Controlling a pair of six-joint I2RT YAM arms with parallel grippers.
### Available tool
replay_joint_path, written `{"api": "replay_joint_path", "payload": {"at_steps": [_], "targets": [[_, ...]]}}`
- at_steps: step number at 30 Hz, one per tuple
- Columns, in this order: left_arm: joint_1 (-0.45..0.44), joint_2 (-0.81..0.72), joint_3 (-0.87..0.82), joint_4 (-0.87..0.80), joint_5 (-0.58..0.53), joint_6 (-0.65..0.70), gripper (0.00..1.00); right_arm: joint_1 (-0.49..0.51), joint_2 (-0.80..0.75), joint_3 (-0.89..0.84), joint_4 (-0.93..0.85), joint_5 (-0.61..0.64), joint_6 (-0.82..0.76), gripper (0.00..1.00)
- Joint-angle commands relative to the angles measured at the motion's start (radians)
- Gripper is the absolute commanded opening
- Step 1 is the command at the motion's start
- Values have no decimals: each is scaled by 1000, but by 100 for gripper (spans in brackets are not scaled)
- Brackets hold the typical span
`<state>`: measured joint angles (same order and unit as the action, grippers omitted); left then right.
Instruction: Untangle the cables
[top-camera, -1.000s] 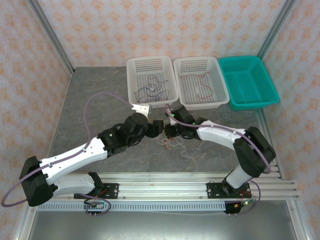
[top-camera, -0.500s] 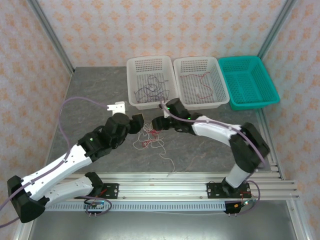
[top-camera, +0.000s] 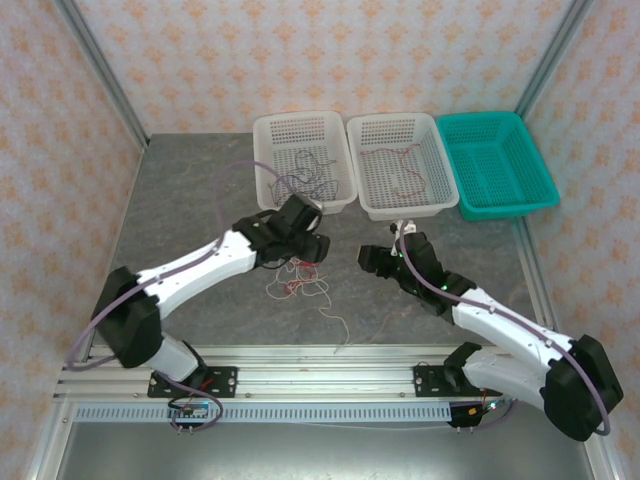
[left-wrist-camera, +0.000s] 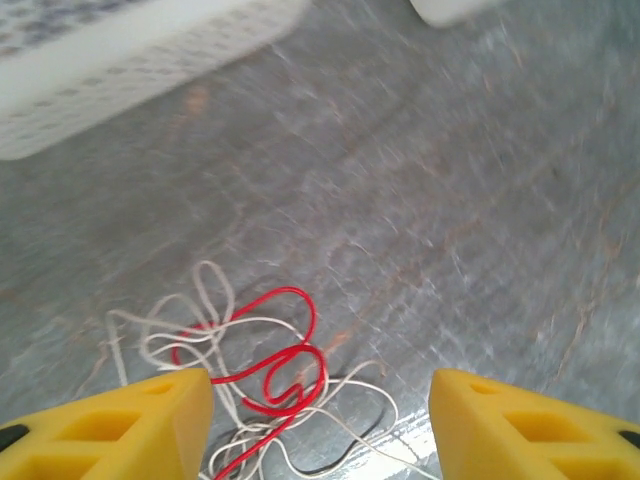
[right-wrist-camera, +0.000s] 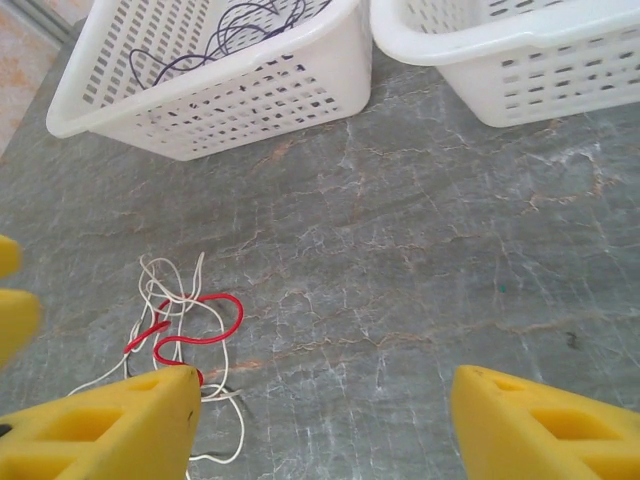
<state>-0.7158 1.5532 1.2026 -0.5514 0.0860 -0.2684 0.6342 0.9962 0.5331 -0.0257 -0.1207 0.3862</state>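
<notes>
A tangle of thin red and white cables (top-camera: 297, 283) lies on the grey table, and one pale strand trails toward the front. My left gripper (top-camera: 309, 244) hovers just behind the tangle. In the left wrist view its yellow fingers (left-wrist-camera: 110, 430) stand wide apart, and the red cable (left-wrist-camera: 283, 362) and white loops lie on the table below the gap, untouched. My right gripper (top-camera: 369, 258) sits to the right of the tangle, open and holding nothing. In the right wrist view the red cable (right-wrist-camera: 200, 322) lies beside its left finger (right-wrist-camera: 100, 430).
Three baskets line the back: a white basket (top-camera: 298, 117) holding dark cables, a second white basket (top-camera: 392, 119) holding a red cable, and a teal basket (top-camera: 480, 118). In the right wrist view the white basket (right-wrist-camera: 250, 100) and the second one (right-wrist-camera: 520, 70) stand ahead.
My right gripper has opened and drawn back to the right, away from the tangle. My left arm swung out left and has come back over the tangle, which now lies loose on the table.
</notes>
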Motion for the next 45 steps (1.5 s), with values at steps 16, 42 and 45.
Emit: {"api": "replay_joint_path", "payload": {"at_steps": [16,42,45], "targets": [[-2,241,125,-157,-11,265,43,5,18,1,18,59,65,68],[1,1,151,-55,261,54,0,145,343,-15,761,-147,-497,89],[1,-27,146,-29,306,12,0,146,474,29,869,-124,-530,82]]}}
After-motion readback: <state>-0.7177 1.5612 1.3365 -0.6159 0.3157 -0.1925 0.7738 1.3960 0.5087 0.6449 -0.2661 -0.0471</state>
